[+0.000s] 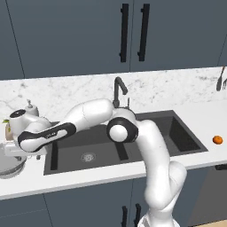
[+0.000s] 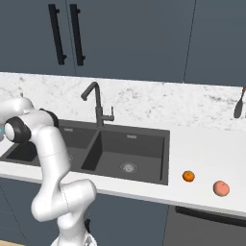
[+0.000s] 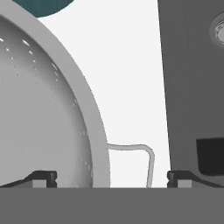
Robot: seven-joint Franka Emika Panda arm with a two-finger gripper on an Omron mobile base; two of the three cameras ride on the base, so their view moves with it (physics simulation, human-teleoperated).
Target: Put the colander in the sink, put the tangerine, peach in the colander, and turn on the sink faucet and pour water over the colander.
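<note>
Colander: the colander (image 3: 43, 109) sits closest under the hand camera, a round silvery-grey metal bowl with a broad flat rim and rows of tiny holes in its wall; a thin wire loop handle sticks out from its rim toward the sink.
Colander position: it stands on the white counter (image 1: 88, 179) just left of the sink, seen at the far left edge of the left base view (image 1: 9, 165).
Gripper: the gripper (image 3: 111, 177) is released, jaws spread wide and holding nothing; one dark fingertip sits over the bowl's inside, the other over the sink's edge, with the rim and the handle between them.
Sink: the sink (image 2: 115, 158) is dark charcoal, rectangular, two basins, each with a round metal drain.
Sink faucet: the sink faucet (image 2: 96, 103) is slim, dark grey, with an angular hooked spout, behind the basin divider.
Tangerine: the tangerine (image 2: 189, 176), small and bright orange, lies on the counter right of the sink.
Peach: the peach (image 2: 221, 188), pale pinkish, lies just beyond the tangerine, further right.
Plant pot: a teal curve of the plant pot (image 3: 43, 6) shows beside the colander's rim.
</note>
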